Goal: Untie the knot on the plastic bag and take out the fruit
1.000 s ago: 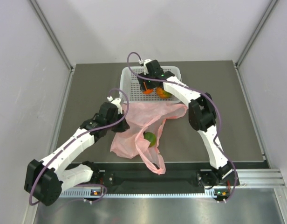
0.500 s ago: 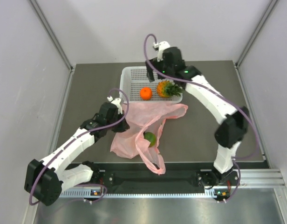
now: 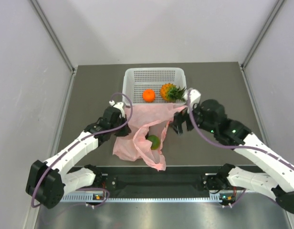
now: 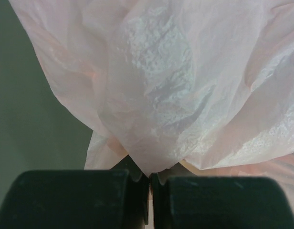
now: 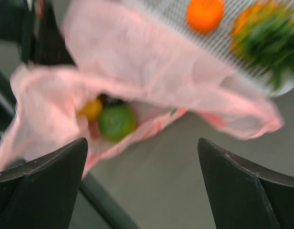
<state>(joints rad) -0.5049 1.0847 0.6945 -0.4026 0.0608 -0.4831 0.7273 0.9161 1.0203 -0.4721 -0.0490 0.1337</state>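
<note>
The pink plastic bag (image 3: 137, 125) lies open on the table in front of the basket, with a green fruit (image 3: 153, 141) inside it. My left gripper (image 3: 122, 125) is shut on a pinch of the bag's left side (image 4: 161, 86), with the film pulled into the jaws of the gripper (image 4: 150, 179). My right gripper (image 3: 178, 125) is open and empty, above the table at the bag's right edge. In the right wrist view the gripper (image 5: 142, 143) faces the bag's mouth, where the green fruit (image 5: 117, 122) and a yellow fruit (image 5: 91, 109) show. The knot is out of view.
The white perforated basket (image 3: 137, 76) stands at the back of the table, touching the bag's far edge. It holds an orange (image 3: 148, 95) and a mini pineapple (image 3: 170, 91). Grey walls close in both sides.
The right arm left the orange in the basket beside the pineapple, opened, and swung back down to the bag's right side. The left gripper kept its hold.
</note>
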